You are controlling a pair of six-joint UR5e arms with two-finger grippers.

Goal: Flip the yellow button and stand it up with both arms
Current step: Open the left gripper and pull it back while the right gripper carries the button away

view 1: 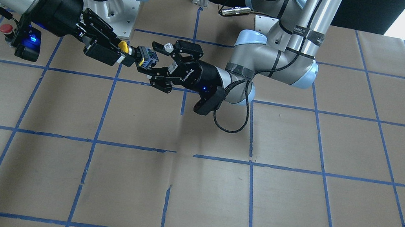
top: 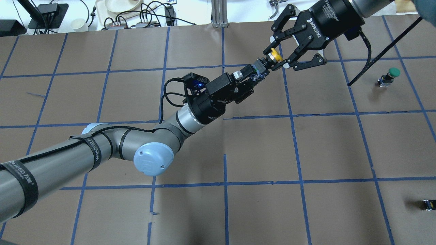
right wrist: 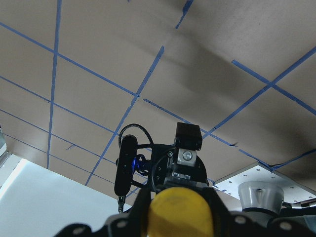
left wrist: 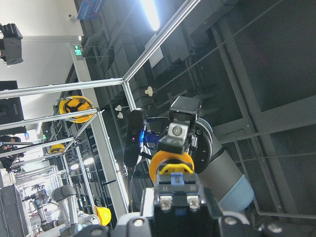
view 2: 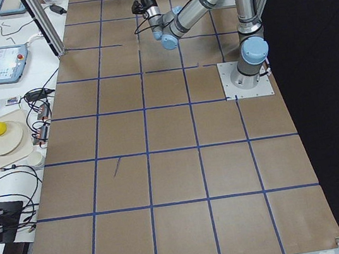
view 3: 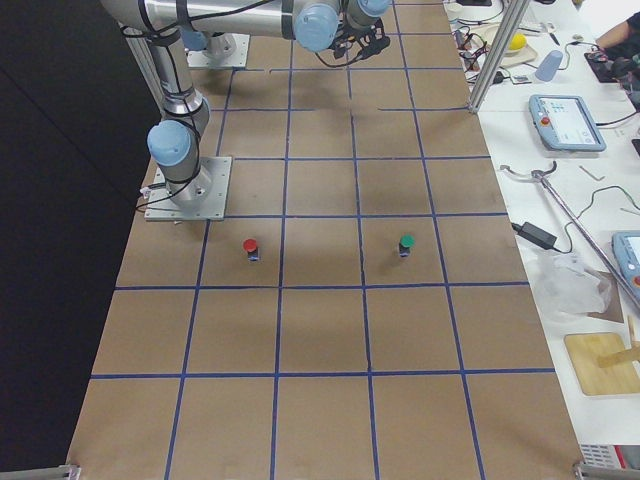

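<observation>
The yellow button (top: 274, 56) is held in the air over the far middle of the table, lying sideways between my two grippers. My left gripper (top: 253, 74) is opening around its black and grey body. My right gripper (top: 277, 58) comes in from the other side, and its fingers close on the yellow cap. In the front view the cap (view 1: 123, 46) sits in the right gripper (view 1: 125, 50), and the body is in the left gripper (view 1: 148, 60). The left wrist view shows the cap (left wrist: 171, 160) beyond the body. The right wrist view shows the cap (right wrist: 180, 212) filling the space between the fingers.
A red-capped button (view 1: 6, 28) stands on the table near the right arm. A green-capped button (top: 391, 72) stands at the right. A tiny dark part (top: 429, 204) lies at the near right edge. The table (top: 259, 149) is brown paper with a blue tape grid.
</observation>
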